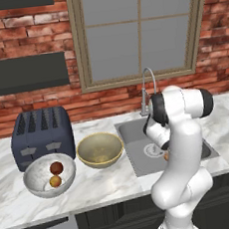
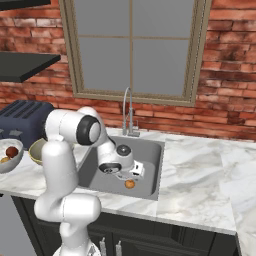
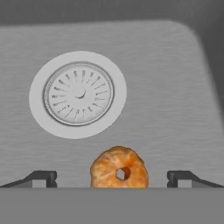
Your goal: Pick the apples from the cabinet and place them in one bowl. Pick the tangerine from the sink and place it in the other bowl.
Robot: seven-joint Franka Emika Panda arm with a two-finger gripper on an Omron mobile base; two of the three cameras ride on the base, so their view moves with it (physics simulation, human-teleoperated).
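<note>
Gripper [image 3: 112,177]: low inside the sink [image 2: 150,150], jaws spread wide, holding nothing.
Tangerine [image 3: 119,168]: on the sink floor below the two fingertips, touching neither, just near of the drain [image 3: 78,93].
Apples [image 1: 55,173]: both in the pale bowl [image 1: 36,182], left of the tan bowl [image 1: 100,149].
Toaster [image 1: 41,134]: behind the pale bowl.

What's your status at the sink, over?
Gripper open, down in the sink. Tangerine below the fingertips, not gripped. Both apples in the grey-white bowl. Nothing in the way.
</note>
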